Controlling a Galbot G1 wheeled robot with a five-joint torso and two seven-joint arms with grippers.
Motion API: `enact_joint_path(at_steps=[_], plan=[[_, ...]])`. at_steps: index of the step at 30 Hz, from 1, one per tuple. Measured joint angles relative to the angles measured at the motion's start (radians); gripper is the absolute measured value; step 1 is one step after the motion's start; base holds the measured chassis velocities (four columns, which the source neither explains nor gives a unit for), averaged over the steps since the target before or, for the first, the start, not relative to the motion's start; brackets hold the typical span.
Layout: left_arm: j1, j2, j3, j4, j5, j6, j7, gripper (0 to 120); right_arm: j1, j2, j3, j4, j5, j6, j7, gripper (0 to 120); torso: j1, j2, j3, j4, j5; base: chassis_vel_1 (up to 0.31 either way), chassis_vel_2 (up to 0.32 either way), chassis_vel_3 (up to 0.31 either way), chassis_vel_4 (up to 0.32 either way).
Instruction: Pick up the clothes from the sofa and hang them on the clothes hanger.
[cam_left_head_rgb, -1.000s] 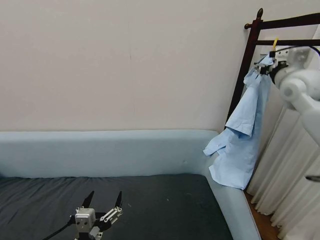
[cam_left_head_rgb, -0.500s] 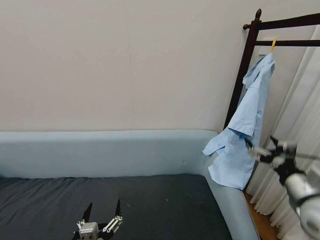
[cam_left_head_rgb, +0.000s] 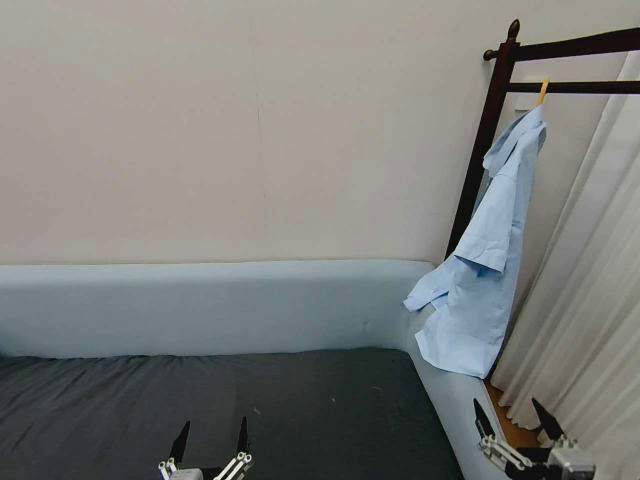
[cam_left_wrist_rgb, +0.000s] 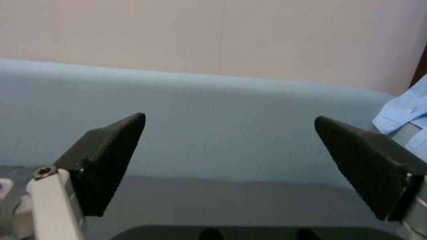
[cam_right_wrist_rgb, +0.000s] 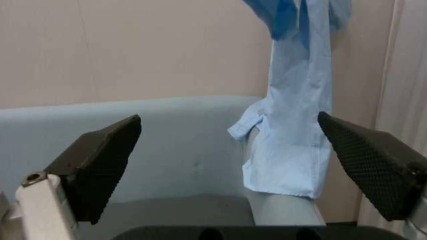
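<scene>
Now my right hand is down from the rack, low off the sofa's right end, fingers spread wide, empty. Left hand has sunk lower over the seat's front edge, also wide; both cut off below. Blue shirt hangs on the rack from a yellow hanger, which is mostly hidden, hem draped on the sofa's right arm.

- I see the light-blue sofa running along the far wall, a dark seat cushion on it.
- At the far right, a dark wooden rack carries a blue shirt, its hem against the sofa's right arm.
</scene>
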Motion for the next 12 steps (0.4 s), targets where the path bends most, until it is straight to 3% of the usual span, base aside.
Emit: enact_joint_path(at_steps=[12], plan=[[-0.001, 0.002, 0.001, 0.002, 0.001, 0.005, -0.001, 100, 0.010, -0.005, -0.006, -0.009, 0.001, -0.001, 0.004, 100, 0.000, 0.000, 0.000, 0.0001, 0.0002, 0.000, 0.000, 0.000, 0.000]])
